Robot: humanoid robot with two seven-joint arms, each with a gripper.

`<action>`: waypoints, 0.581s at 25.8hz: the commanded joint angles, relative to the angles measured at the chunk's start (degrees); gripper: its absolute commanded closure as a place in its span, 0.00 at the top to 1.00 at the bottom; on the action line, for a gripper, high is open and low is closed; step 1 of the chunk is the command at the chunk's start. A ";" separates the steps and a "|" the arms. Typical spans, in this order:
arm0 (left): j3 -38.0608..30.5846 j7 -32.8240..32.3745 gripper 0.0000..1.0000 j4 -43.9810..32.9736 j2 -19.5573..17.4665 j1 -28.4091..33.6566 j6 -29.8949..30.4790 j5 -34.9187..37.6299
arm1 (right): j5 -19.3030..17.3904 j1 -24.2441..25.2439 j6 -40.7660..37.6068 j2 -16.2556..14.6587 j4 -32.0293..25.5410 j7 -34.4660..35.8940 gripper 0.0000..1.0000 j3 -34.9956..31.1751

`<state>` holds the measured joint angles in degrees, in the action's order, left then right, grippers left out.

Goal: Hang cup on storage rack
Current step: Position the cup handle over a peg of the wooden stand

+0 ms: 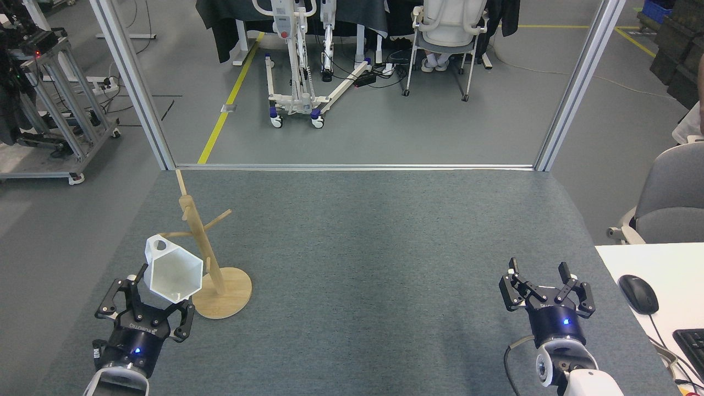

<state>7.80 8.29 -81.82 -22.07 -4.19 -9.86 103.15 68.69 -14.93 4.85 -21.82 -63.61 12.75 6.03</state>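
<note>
We log the grey carpeted table (374, 264) as the largest surface, spreading ahead of both our grippers; the white desk (654, 275) lies just right of our right gripper, carrying a black mouse (638, 293) and the corner of a keyboard (692, 344); a grey chair (668, 203) stands ahead and to the right of that gripper, off the table.

The storage rack (204, 247) stands just ahead and to the right of our left gripper (159, 297); its round base rests flat on the table, the pole leans away toward the far left in this view, and thin pegs stick out to either side.

The cup (173, 270) sits directly ahead of our left gripper, tilted with its hexagonal rim facing us; its narrow bottom end lies between the gripper's fingers, which pinch it; the handle with the round hole points up and away, touching or overlapping the tip of the rack's left-pointing peg; we cannot tell whether the peg passes through the hole; the cup body is just left of the pole's lower part in this view.

Our right gripper (542, 275) hangs over the near right of the table, well apart from the rack and cup; fingers spread, nothing between them.
</note>
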 commanded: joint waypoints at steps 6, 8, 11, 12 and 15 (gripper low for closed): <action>0.20 0.23 0.10 2.63 0.01 -2.05 0.01 0.47 | 0.04 0.96 1.13 0.20 -0.38 -0.10 0.99 0.21; 0.29 0.41 0.10 3.25 0.01 -2.58 0.10 0.47 | 0.04 1.75 0.95 0.02 -0.38 -0.10 0.99 0.21; 0.38 0.58 0.10 3.69 0.01 -2.93 0.10 0.56 | 0.04 2.01 0.95 -0.24 -0.38 -0.10 0.99 0.21; 0.38 0.58 0.10 3.86 0.01 -3.02 0.10 0.47 | 0.04 2.01 0.95 -0.33 -0.38 -0.10 0.99 0.12; 0.55 0.67 0.10 3.86 0.01 -3.46 0.19 0.56 | 0.13 2.01 1.04 -0.24 -0.46 -0.10 0.99 -0.05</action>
<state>8.23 8.86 -78.13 -22.06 -7.24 -9.75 103.65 68.75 -13.01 5.84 -22.06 -63.98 12.91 6.13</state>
